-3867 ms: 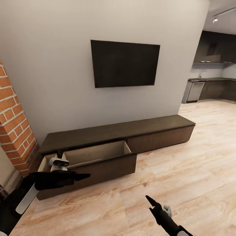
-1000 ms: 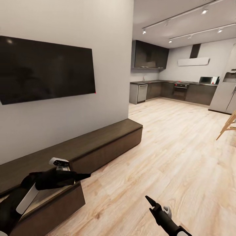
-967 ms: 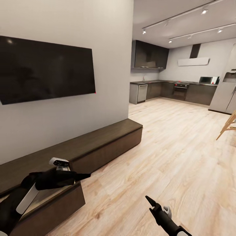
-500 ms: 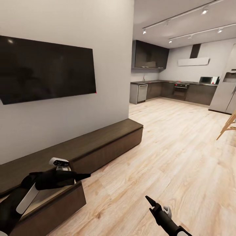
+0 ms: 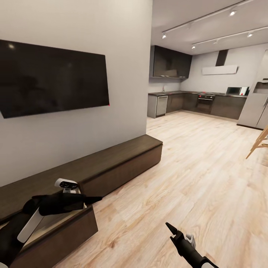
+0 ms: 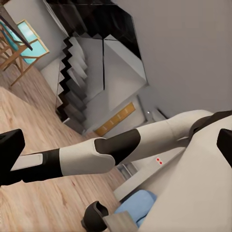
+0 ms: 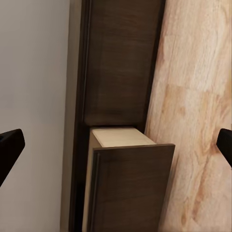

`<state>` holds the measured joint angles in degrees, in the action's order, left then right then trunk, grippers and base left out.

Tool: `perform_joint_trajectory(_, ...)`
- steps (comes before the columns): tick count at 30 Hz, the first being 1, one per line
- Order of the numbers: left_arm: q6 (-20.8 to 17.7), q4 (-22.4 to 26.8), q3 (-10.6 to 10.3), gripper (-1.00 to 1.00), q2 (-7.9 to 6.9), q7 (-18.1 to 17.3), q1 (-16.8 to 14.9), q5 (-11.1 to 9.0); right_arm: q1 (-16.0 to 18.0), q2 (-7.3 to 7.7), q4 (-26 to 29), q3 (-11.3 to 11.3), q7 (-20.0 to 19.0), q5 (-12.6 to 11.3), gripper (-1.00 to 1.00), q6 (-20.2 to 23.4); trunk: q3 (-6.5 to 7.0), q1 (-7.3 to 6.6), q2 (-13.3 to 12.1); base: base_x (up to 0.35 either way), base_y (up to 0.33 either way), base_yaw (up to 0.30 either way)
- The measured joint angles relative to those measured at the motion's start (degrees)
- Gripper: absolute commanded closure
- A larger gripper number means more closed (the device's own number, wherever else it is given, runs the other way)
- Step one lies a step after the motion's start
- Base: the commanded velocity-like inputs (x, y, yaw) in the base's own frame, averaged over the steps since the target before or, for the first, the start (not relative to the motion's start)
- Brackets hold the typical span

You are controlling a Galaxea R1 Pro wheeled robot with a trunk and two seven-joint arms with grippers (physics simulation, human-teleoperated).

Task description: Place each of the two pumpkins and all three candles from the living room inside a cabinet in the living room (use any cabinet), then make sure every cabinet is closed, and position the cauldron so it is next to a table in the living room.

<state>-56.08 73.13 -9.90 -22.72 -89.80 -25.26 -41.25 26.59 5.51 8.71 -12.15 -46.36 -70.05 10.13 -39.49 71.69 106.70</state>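
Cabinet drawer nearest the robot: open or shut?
Open. The drawer front stands out from the cabinet, exposing its pale inside.

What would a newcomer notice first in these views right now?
Probably the big black TV on the grey wall, above the long dark cabinet. At the cabinet's near end one drawer stands pulled out, pale inside, under the left gripper. A dark kitchen lies beyond the wood floor.

No readable text anywhere — no labels, brands or numbers; nothing legible on any surface.
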Motion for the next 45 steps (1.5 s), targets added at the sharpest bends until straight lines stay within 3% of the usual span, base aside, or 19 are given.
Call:
perform_joint_trajectory(10, 0.0, -0.1, 0.1, -1.00, -0.13, 0.0, 0.0, -0.1, 0.0, 0.00, -0.4, 0.0, 0.4, 0.0, -1.00, -0.2, -1.80, 2.20, 4.0, 0.000, 0.000, 0.000)
perform_joint_trajectory(18, 0.0, 0.0, 0.1, -1.00, -0.36, 0.0, 0.0, 0.0, 0.0, 0.46, -2.2, 0.2, 0.5, -0.1, -1.00, -6.1, -1.80, 2.20, 4.0, 0.000, 0.000, 0.000)
perform_joint_trajectory(36, 0.0, 0.0, 0.2, -1.00, -0.96, 0.0, 0.0, -0.2, 0.0, 0.58, -2.5, 0.3, 1.1, 0.0, -1.00, -7.0, -1.80, 2.20, 4.0, 0.000, 0.000, 0.000)
perform_joint_trajectory(39, 0.0, 0.3, 0.2, -1.00, -1.21, 0.0, 0.0, 0.0, 0.0, 0.57, -2.4, 0.2, 6.1, 0.0, -1.00, -7.1, -1.80, 2.20, 4.0, 0.000, 0.000, 0.000)
perform_joint_trajectory(45, -0.3, 0.5, 0.2, -1.00, -1.51, 0.0, 0.0, 1.2, 0.0, 0.43, -1.6, 0.3, 24.5, 0.0, -1.00, -7.1, -1.80, 2.20, 4.0, 0.000, 0.000, 0.000)
